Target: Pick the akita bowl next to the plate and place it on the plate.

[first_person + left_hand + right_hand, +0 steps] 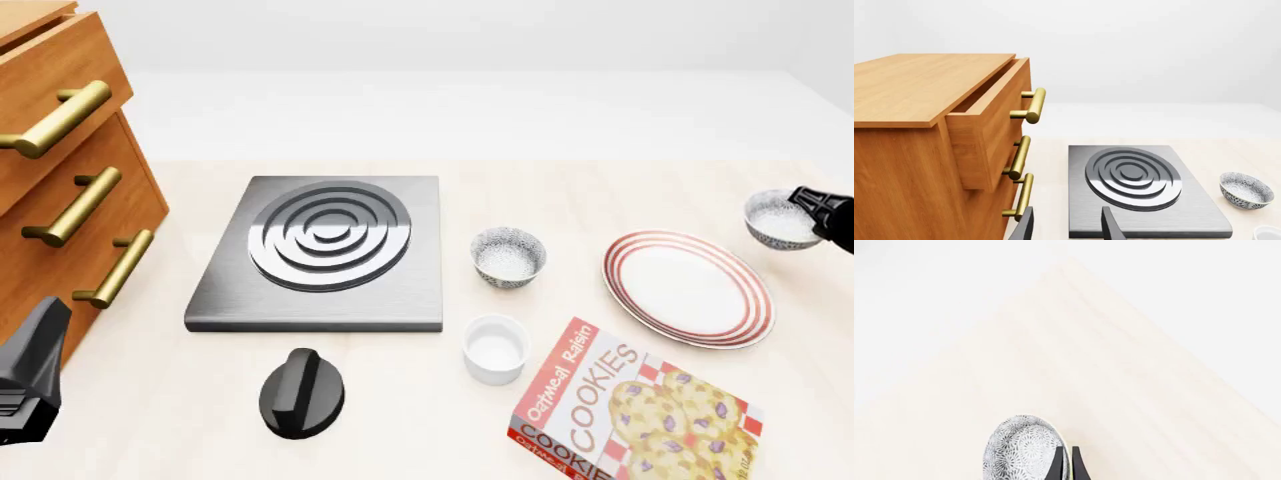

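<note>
Nearest, the right tool [1065, 462] pinches the akita bowl's [1021, 450] rim thinly, so it could slip before reaching the plate [687, 288].

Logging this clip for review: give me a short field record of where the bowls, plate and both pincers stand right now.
target bowl: akita bowl, just right of the plate, not on it
right pincer: closed on the akita bowl's rim
other bowl: second speckled bowl, left of the plate, untouched
left pincer: open, holding nothing, near the stove
also present: ramekin, cookie box
task state: bowl not yet on plate
</note>
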`<state>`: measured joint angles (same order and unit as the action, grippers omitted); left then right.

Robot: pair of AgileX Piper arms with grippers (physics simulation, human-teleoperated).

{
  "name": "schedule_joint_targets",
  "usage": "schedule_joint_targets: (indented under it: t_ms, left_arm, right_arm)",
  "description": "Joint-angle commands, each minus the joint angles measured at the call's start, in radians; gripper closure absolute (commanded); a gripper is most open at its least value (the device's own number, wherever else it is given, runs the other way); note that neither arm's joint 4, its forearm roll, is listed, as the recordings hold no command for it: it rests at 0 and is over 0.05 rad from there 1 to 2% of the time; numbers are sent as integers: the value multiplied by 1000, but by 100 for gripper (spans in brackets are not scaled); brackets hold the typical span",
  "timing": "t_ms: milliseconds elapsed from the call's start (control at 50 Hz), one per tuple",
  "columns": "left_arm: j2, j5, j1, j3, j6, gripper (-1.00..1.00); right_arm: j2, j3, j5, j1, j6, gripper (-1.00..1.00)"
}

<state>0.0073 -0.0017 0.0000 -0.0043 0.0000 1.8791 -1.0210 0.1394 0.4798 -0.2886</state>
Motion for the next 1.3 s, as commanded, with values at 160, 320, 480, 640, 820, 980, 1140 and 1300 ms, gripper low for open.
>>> schedule_joint_targets:
  t_ms: [160, 320, 480, 640, 820, 980, 1140, 1300]
  left_arm:
    - [0, 0, 0, 0, 0, -100]
    - [0, 0, 0, 0, 0, -100]
    - [0, 0, 0, 0, 0, -100]
    - [0, 0, 0, 0, 0, -100]
    - [0, 0, 0, 0, 0, -100]
    - [0, 0, 0, 0, 0, -100]
    - [0, 0, 0, 0, 0, -100]
    - [0, 0, 0, 0, 0, -100]
  right_arm:
    - [-71, 38, -5, -21, -12, 100]
    - [-100, 58, -6, -34, -14, 100]
    - [-127, 77, -7, -45, -14, 100]
    - [-156, 94, -12, -56, -15, 100]
    - [-186, 116, -15, -73, -19, 100]
    - [-217, 144, -14, -95, -24, 100]
    - [-247, 169, -14, -117, -29, 100]
    - [-277, 192, -20, -140, -38, 100]
